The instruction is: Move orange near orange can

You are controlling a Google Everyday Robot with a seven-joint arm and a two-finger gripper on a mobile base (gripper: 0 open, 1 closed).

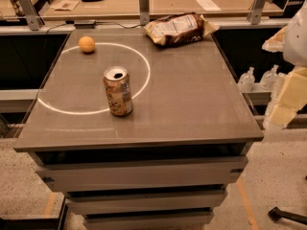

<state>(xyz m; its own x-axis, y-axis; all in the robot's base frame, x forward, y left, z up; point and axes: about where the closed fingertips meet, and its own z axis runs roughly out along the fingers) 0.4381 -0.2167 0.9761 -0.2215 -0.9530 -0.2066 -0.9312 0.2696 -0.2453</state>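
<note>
Orange-skinned, the orange sits ungrasped well behind the orange can; the tool, far right of the can, its grip impossible to tell, must first reach it.

The orange sits far left on the worktop, open surface all round it. The orange can stands nearer the front (well apart from it); a snack bag blocks the far edge. The gripper hangs beyond the bare right side.
</note>
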